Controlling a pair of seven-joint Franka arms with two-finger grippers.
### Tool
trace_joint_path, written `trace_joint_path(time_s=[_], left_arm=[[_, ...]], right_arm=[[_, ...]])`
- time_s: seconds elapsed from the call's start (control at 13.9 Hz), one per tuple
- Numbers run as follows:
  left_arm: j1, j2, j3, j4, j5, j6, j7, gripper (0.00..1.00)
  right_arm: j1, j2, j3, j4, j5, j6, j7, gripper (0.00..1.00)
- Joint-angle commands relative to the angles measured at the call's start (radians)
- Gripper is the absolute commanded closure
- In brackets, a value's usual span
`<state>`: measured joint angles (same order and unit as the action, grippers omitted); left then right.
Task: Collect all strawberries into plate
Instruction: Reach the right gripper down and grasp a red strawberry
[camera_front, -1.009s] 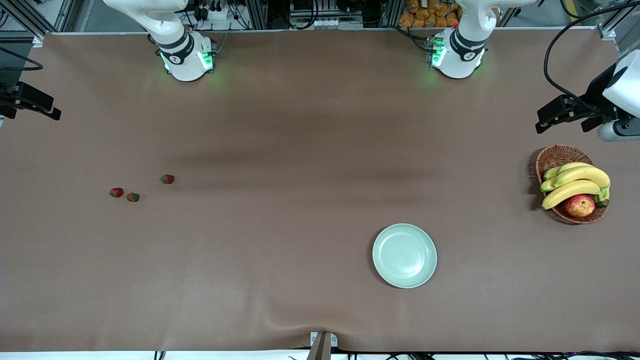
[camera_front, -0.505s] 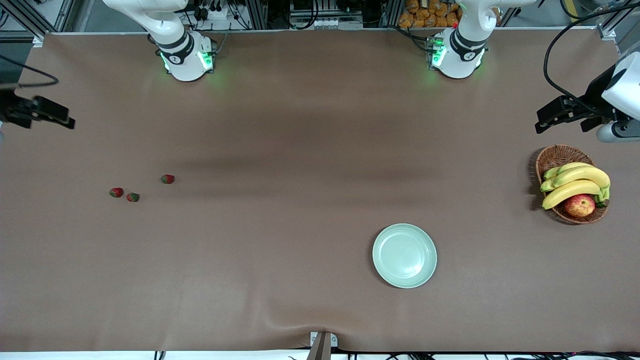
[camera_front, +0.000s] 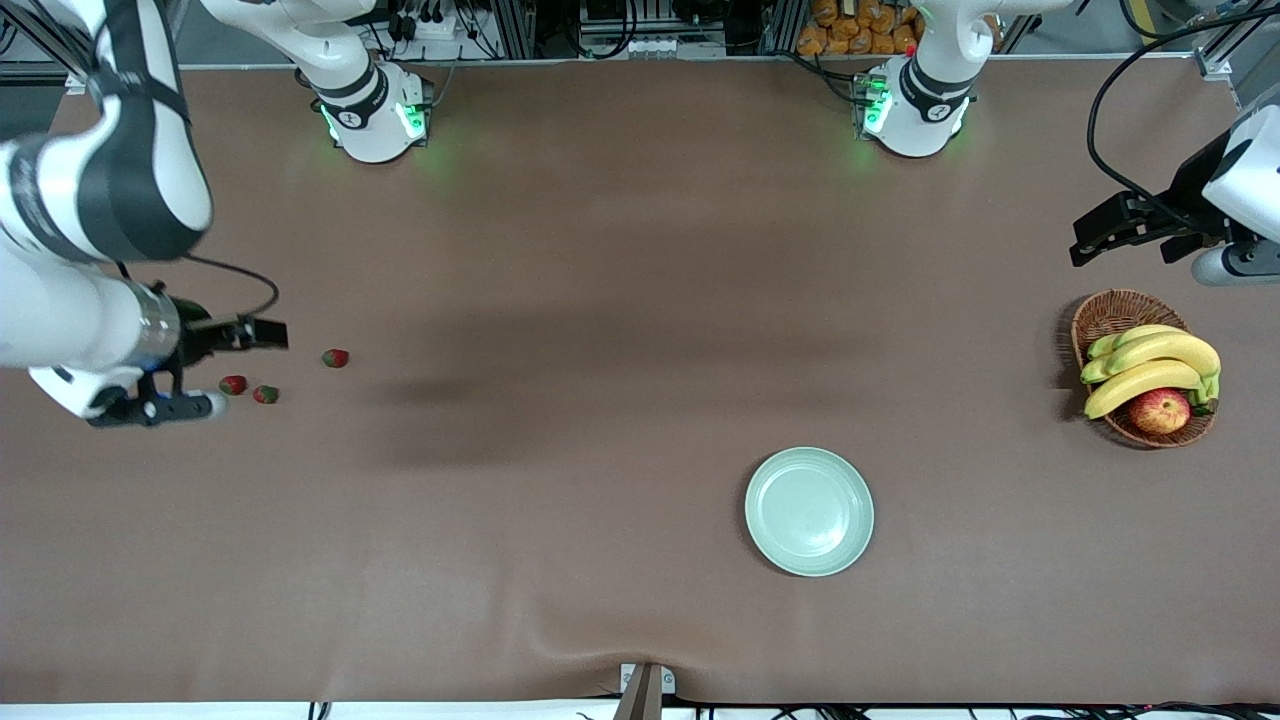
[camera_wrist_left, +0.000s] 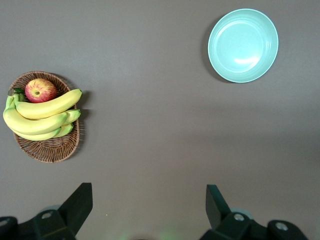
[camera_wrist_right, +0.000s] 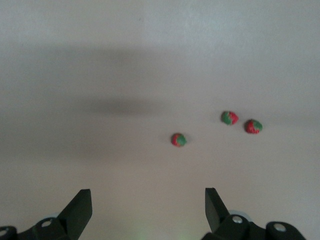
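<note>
With fingers spread, the right gripper (camera_front: 262, 334) hangs over three strawberries (camera_front: 265, 394) well apart from the plate (camera_front: 809, 511); it should centre over one before closing, while the spread-fingered left gripper (camera_front: 1090, 240) waits above the basket (camera_front: 1100, 312).

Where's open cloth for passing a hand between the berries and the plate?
The wide stretch between the strawberries and the plate is bare. It is crowded only beside the berries, where the open right gripper hangs. The open left gripper waits above the basket.

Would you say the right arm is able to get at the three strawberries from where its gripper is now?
Probably yes: the right gripper hangs open right by the strawberries, which lie loose on bare table with nothing covering them.
</note>
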<state>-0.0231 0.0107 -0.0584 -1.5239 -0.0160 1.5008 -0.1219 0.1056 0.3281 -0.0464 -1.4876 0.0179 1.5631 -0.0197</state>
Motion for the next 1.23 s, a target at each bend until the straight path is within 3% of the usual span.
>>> trace_joint_path(time_s=[0.0, 0.29, 0.58, 1.01, 1.15], left_arm=[[0.011, -0.006, -0.001, 0.001, -0.019, -0.014, -0.002, 0.0], [0.008, -0.005, -0.006, 0.001, -0.018, -0.014, -0.012, 0.0], [0.009, -0.005, -0.006, 0.002, -0.018, -0.014, -0.004, 0.0], [0.009, -0.005, -0.006, 0.002, -0.016, -0.014, -0.007, 0.0], [0.009, -0.005, -0.006, 0.001, -0.016, -0.016, -0.01, 0.0]], right_arm=[[-0.015, 0.026, -0.006, 0.017, -0.035, 0.002, -0.002, 0.0], [-0.113, 0.084, -0.007, -0.034, -0.055, 0.005, -0.172, 0.0], [-0.138, 0.083, -0.007, -0.154, -0.133, 0.075, -0.258, 0.0], [-0.188, 0.085, -0.007, -0.319, -0.133, 0.291, -0.311, 0.0], [-0.191, 0.104, -0.007, -0.348, -0.135, 0.42, -0.359, 0.0]])
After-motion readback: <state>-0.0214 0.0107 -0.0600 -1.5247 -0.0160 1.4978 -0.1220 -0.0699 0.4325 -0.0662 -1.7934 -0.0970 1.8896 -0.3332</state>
